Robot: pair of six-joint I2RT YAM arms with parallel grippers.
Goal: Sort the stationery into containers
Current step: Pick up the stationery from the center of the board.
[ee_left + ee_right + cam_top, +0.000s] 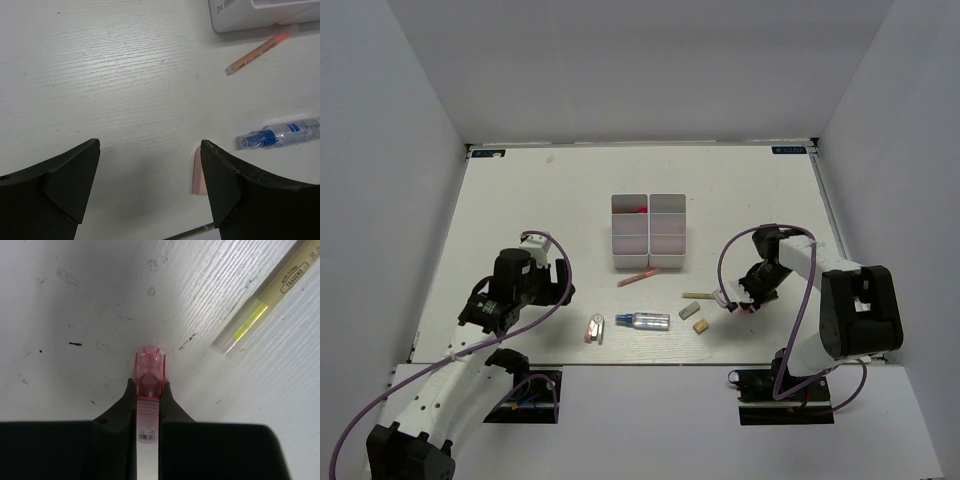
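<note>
At the centre of the table (520, 200), two white boxes (650, 263) stand side by side and touching, each divided into three compartments. A small red item (640, 210) lies in the far compartment of the left box. The rest of the stationery lies on the table nearer the arms.

- **Pink stick** (638, 278): lies tilted just in front of the boxes.
- **Tube** (643, 320): silver-blue, lying nearer the arms than the pink stick.
- **Pink stapler** (590, 328): lies to the left of the tube.
- **Yellow stick** (698, 295): lies to the right of the tube.
- **Two tan erasers** (695, 318): lie just in front of the yellow stick.

**Left gripper** (149, 150): its jaws are spread wide and hold nothing, and it hangs over bare table left of the loose items. In the left wrist view the pink stapler shows just beside one finger (225, 185), partly hidden by it. The tube and pink stick lie farther off, and a box corner shows at the top edge.

**Right gripper** (149, 390): its jaws are pressed onto a pink capsule (149, 362), which they pinch low over the table to the right of the yellow stick. The capsule's clear rounded end sticks out past the fingertips. Whether it touches the surface cannot be told.
</note>
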